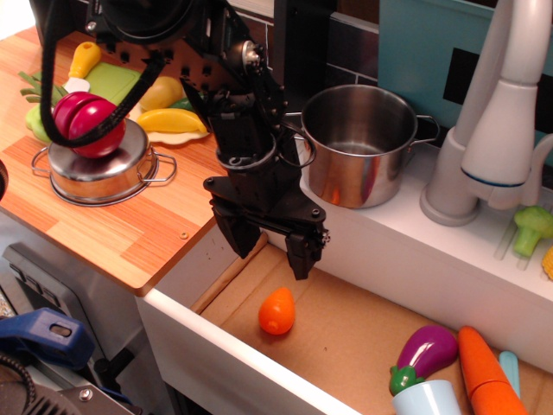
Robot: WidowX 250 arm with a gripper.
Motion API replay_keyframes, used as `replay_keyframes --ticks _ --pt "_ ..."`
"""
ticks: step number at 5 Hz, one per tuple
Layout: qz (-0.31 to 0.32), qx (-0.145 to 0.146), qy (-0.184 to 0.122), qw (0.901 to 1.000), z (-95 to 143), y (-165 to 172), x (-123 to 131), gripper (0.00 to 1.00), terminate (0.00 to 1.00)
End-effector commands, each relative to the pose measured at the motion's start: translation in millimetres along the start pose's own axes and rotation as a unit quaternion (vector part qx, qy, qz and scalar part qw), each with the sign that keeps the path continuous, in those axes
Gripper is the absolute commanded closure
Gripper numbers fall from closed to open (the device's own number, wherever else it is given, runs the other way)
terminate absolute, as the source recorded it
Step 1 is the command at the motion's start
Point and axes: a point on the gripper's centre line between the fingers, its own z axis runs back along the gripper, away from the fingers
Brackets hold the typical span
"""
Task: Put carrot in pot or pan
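Note:
The carrot (276,310) is a small stubby orange toy lying on the cardboard floor of the sink basin. My black gripper (269,249) hangs open just above and slightly left of it, its fingers apart and empty. The tall shiny steel pot (359,145) with two loop handles stands on the white ledge behind the basin, up and to the right of the gripper.
A long orange cone carrot (488,372), a purple eggplant (423,354) and a pale cup (428,400) lie at the basin's right. A low steel pan (99,169) holding a red toy sits on the wooden counter (130,233) left. A grey faucet (492,121) stands right.

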Motion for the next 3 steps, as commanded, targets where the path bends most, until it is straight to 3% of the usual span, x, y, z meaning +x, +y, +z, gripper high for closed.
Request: replay_keyframes --ticks 1,2,3 --pt "0.000 0.000 0.000 1.0000 0 0 0 0.00 0.00" --pt "0.023 -0.011 0.028 0.9993 -13 7 11 0.00 0.00" --pt "0.037 -0.017 0.036 0.9985 -25 14 19 0.00 0.00"
